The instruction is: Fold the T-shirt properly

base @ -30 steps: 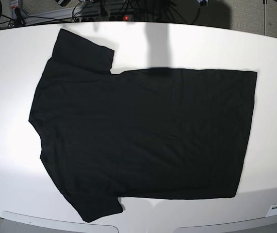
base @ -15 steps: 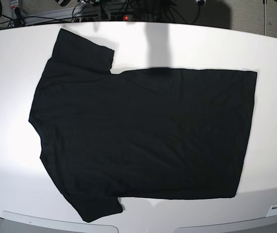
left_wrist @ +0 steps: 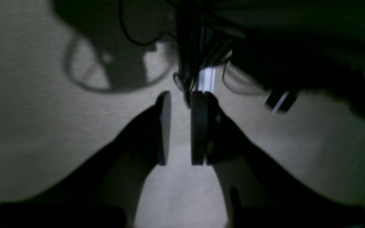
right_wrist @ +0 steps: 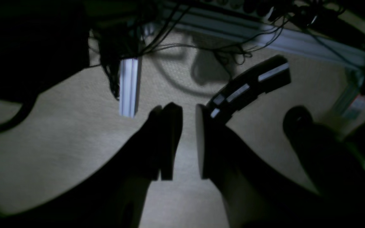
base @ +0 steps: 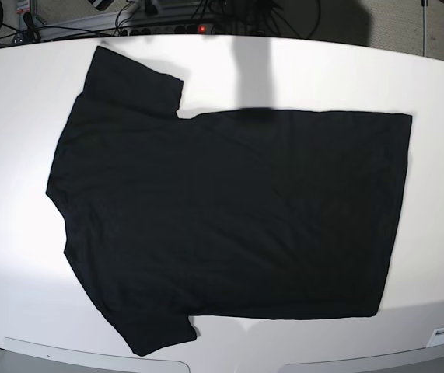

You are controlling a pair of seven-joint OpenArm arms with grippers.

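White table [base: 19, 155] under flat black T-shirt [base: 229, 217], cables [base: 167, 19] behind

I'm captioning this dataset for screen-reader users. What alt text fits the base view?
A black T-shirt lies spread flat, plain side up, on a white table, collar end to the left, hem to the right. Cables run along the table's far edge; no arm is in view.

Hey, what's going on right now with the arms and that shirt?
Left gripper and right gripper: jaws slightly apart, empty, off the table. T-shirt flat, unfolded, plain side up on white table. Nothing in the way.
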